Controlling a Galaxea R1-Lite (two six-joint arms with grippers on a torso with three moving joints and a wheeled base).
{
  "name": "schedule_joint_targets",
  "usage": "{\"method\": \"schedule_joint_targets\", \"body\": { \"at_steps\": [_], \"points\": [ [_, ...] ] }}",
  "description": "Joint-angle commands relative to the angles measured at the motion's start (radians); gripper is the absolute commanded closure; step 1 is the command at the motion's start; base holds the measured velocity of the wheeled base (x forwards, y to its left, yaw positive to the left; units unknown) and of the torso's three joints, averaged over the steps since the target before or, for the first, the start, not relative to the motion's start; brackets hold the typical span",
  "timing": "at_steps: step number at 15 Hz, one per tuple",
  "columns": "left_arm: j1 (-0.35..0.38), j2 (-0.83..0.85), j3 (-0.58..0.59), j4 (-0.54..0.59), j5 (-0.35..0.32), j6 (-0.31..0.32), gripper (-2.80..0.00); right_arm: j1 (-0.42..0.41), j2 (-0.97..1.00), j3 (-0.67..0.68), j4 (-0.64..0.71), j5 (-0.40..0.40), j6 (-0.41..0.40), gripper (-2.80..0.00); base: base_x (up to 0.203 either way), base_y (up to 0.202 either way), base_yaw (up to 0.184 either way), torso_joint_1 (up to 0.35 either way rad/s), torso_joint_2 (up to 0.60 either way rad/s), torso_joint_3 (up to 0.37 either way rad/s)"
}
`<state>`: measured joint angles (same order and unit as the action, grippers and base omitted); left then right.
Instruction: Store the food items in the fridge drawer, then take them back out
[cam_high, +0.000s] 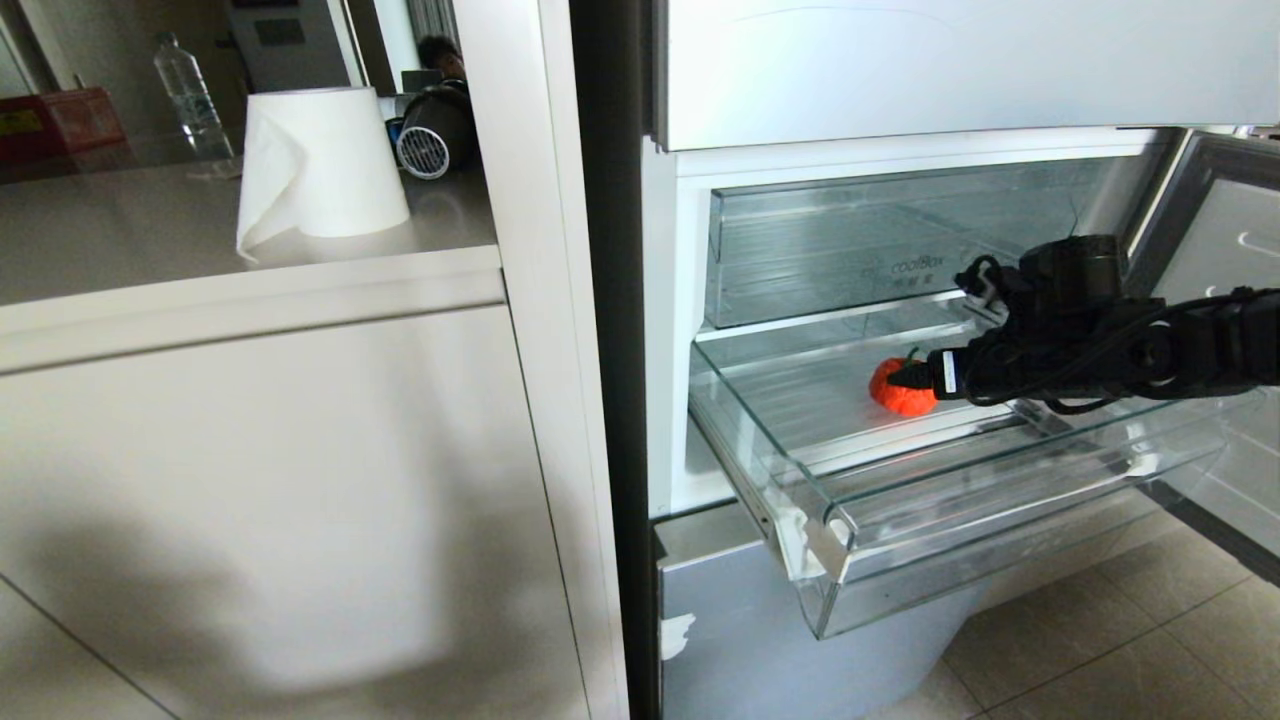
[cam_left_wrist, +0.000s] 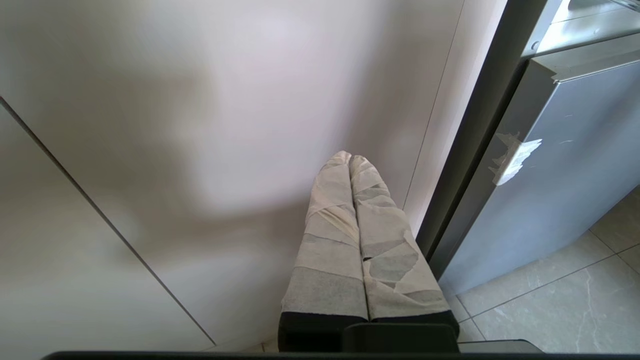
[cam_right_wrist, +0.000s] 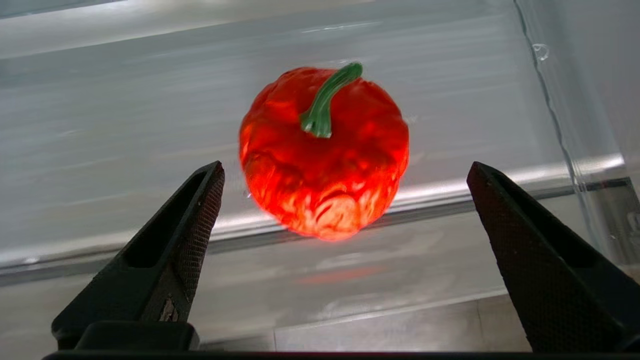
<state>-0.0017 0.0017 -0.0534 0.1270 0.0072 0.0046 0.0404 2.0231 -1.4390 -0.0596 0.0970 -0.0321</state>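
Fridge drawer with one red food item

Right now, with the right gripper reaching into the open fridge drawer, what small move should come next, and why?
Probably ease the right gripper a little further forward until its open fingers straddle the red food item, then close. The item lies alone on the floor of the pulled-out fridge drawer, centred between the fingers but just beyond their tips, so neither touches it yet. The left gripper is shut, by the cabinet.
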Motion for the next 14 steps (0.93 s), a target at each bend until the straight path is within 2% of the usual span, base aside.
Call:
{"method": "schedule_joint_targets", "body": {
  "at_steps": [1, 14],
  "points": [
    [0.0, 0.0, 0.0, 0.0, 0.0, 0.0, 0.0, 0.001, 0.028, -0.012, -0.002, 0.001, 0.001, -2.8, 0.0, 0.0, 0.0, 0.0, 0.0, 0.0],
    [0.0, 0.0, 0.0, 0.0, 0.0, 0.0, 0.0, 0.015, 0.075, -0.066, -0.002, 0.013, 0.043, -2.8, 0.0, 0.0, 0.0, 0.0, 0.0, 0.0]
  ]
}}
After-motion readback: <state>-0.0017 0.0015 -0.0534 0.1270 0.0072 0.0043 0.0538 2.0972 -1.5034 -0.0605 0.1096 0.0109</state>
